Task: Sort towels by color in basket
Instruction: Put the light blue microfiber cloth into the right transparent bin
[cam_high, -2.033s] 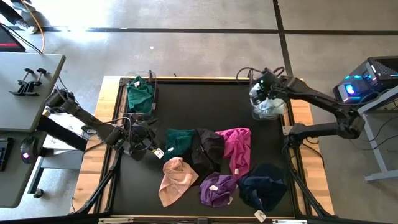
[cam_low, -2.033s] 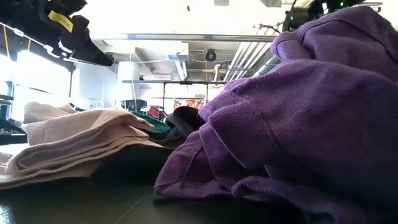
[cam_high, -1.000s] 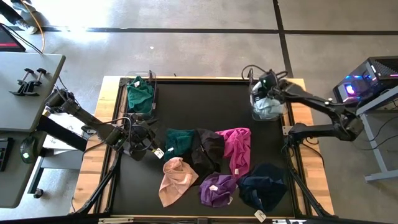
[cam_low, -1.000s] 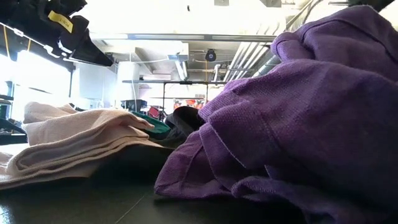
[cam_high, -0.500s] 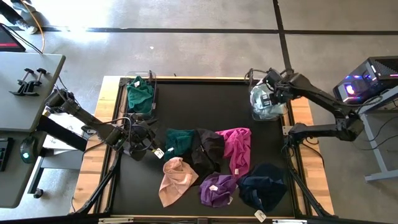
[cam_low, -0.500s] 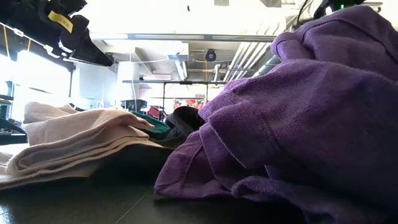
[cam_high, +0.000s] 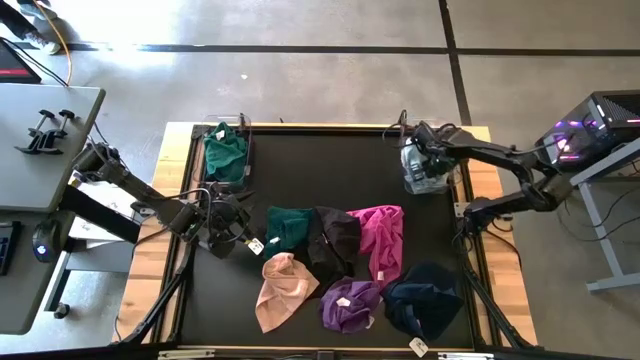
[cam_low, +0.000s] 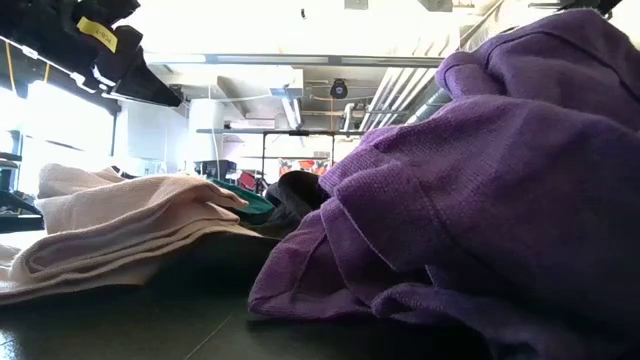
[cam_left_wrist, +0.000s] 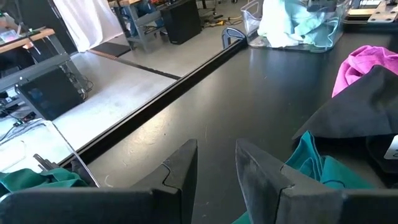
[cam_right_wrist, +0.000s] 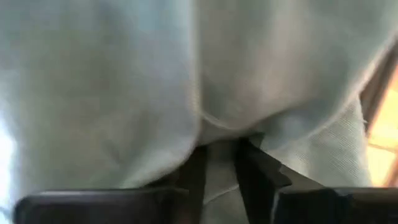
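Note:
Several towels lie bunched mid-table: dark teal (cam_high: 290, 225), black (cam_high: 335, 240), magenta (cam_high: 380, 235), peach-pink (cam_high: 282, 290), purple (cam_high: 350, 303) and navy (cam_high: 422, 300). A dark green towel (cam_high: 225, 152) lies in the far-left basket. Pale mint towels (cam_high: 432, 172) fill the clear basket (cam_high: 410, 185) at the far right. My right gripper (cam_high: 425, 158) is down in that basket, shut on pale mint cloth (cam_right_wrist: 217, 93). My left gripper (cam_high: 228, 225) is low at the table's left edge beside the teal towel (cam_left_wrist: 323, 171), its fingers (cam_left_wrist: 217, 168) apart and empty. My right gripper pinches a fold of the pale mint towel (cam_right_wrist: 219, 146) between its two fingers. The cloth creases in toward the gap and fills the wrist view. The fingers come from above, slanting down into the clear basket, where the towel lies on the other pale cloth.
A black raised rim (cam_high: 320, 128) runs round the dark table top. The purple towel (cam_low: 480, 200) and the peach-pink towel (cam_low: 120, 230) stand close before the low camera. Bare table top (cam_high: 320, 170) lies between the two baskets.
My right gripper has stayed over the clear basket, swung a little toward the table's right edge and back, and has sunk lower into the pale mint cloth while its arm dropped. The towels on the table have kept still.

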